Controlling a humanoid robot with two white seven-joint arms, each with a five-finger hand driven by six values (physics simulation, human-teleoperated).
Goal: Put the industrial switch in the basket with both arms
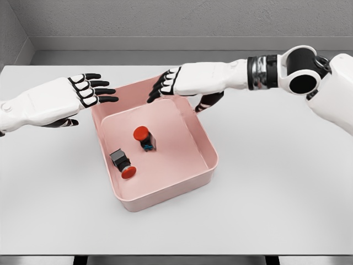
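I see two switches (135, 150) lying in the pink basket (165, 194). My left hand (83, 94) at ten o'clock and right hand (179, 85) at twelve hover with fingers spread, empty.

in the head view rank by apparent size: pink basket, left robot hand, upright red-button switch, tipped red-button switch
1. pink basket
2. left robot hand, open beside the basket
3. The upright switch and the tipped switch look alike in size, so they are not ranked.

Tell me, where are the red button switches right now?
In the head view, both switches lie inside the pink basket at the table's middle: one near its centre, the other tipped over by its left wall, below both empty hands.
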